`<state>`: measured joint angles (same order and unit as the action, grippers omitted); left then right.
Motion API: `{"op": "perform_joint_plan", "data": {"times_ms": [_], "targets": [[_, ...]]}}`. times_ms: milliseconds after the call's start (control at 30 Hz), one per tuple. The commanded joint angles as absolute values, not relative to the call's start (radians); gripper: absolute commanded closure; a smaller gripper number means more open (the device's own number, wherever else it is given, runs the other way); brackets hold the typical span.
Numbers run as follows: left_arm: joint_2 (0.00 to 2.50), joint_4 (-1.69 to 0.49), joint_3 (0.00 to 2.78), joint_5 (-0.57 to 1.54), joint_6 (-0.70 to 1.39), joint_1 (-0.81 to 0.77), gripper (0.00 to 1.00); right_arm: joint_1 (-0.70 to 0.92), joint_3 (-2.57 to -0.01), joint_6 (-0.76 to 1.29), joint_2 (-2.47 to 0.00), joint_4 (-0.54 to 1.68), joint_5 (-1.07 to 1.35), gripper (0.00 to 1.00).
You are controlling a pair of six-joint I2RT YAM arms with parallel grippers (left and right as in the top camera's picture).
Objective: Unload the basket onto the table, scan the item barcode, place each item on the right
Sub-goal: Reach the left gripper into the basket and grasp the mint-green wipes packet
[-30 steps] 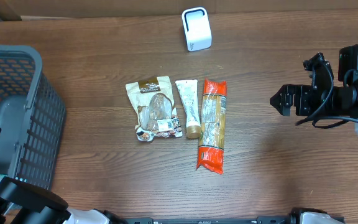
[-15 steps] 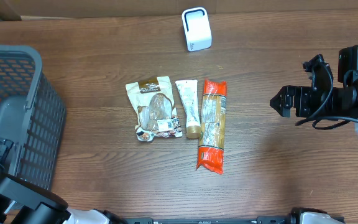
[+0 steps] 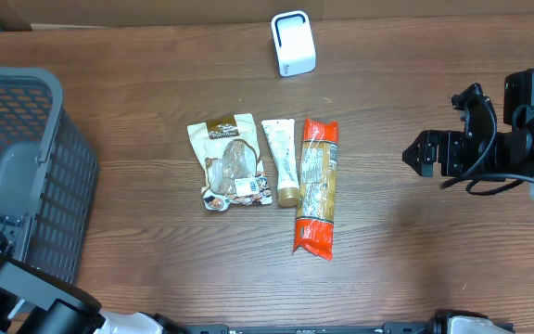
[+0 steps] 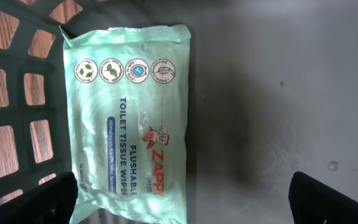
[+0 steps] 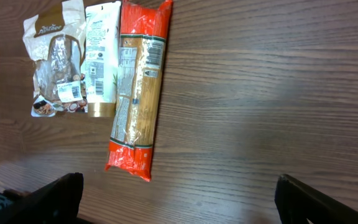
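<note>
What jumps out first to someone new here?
Three packs lined up side by side mid-table: a brown snack pouch, a pale tube and a long orange pasta pack. A white scanner stands at the far edge, and the left wrist view shows a mint-green wipes pack lying in the grey basket.

Brown wooden table (image 3: 415, 260); grey plastic lattice basket (image 3: 68, 176) at left edge; cardboard strip (image 3: 156, 9) along the back.
</note>
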<state>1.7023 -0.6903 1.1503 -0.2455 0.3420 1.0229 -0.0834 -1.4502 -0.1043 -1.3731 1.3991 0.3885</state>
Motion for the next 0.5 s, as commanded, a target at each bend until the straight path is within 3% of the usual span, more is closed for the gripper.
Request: {"op": "perform_joint_plan", "data": {"times_ms": [0, 467], "targets": [[1.697, -0.674, 1.123, -0.27, 0.363, 1.04, 0.0, -0.078, -1.472, -0.101, -1.366, 1.397, 0.393, 0.0], [1.734, -0.627, 1.099, -0.265, 0.311, 1.088, 0.01, -0.078, -1.472, -0.101, -1.366, 1.397, 0.393, 0.0]]}}
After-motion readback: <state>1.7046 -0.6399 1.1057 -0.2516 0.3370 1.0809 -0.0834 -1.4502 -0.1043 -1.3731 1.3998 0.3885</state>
